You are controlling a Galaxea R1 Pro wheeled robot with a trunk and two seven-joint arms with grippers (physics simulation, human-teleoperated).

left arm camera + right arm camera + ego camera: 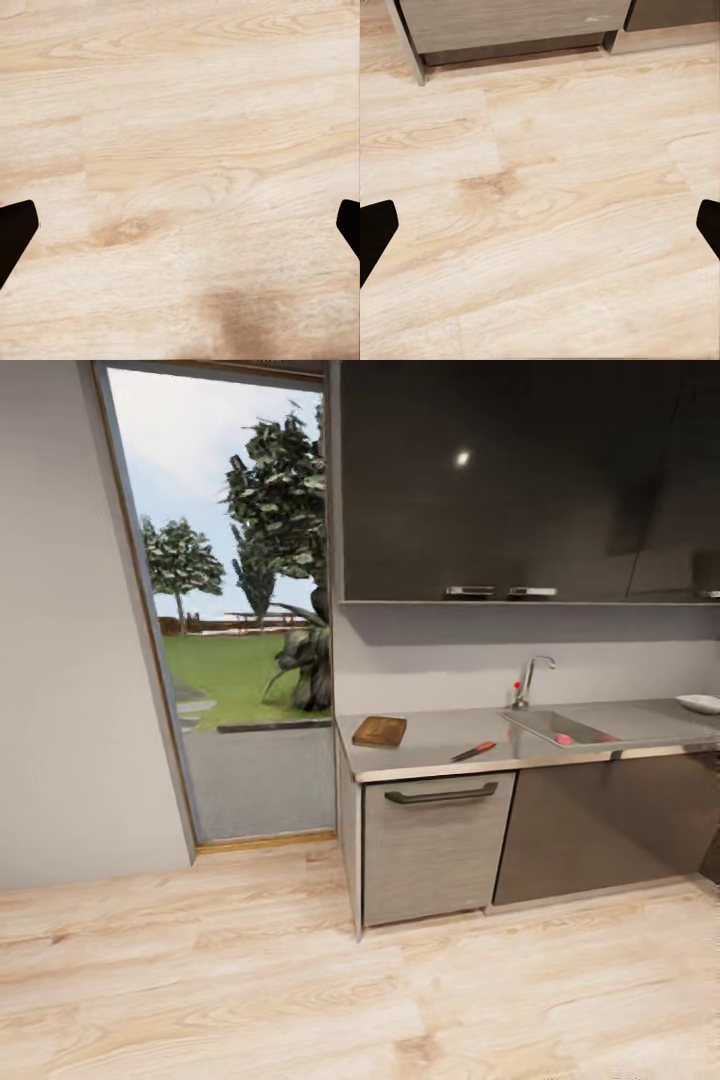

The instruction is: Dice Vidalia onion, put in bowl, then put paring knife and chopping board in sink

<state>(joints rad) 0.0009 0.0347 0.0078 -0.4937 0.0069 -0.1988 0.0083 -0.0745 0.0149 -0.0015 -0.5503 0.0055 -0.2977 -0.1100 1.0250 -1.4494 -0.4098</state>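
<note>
The kitchen (520, 610) takes up the right half of the head view: glossy black upper cabinets (500, 480) over a pale grey wall, with a wood-plank floor (250, 980) in front and a tall window (235, 610) onto a garden at the left. The counter (430, 745) is a shiny grey top above a grey drawer front (435, 850) with a long black handle. Set into it is the sink (560, 728), holding the Vidalia onion (565, 739) near its front wall. The bowl (700, 703), white, sits on the counter at the far right edge of the view; its contents cannot be made out. The chopping board (380, 731) lies flat near the counter's left end, and the paring knife (473, 751) lies between board and sink, close to the front edge.

The left end effector (180, 225) and the right end effector (540, 225) each hang over bare floor, fingers spread wide with nothing between them, well apart from everything on the counter.
</note>
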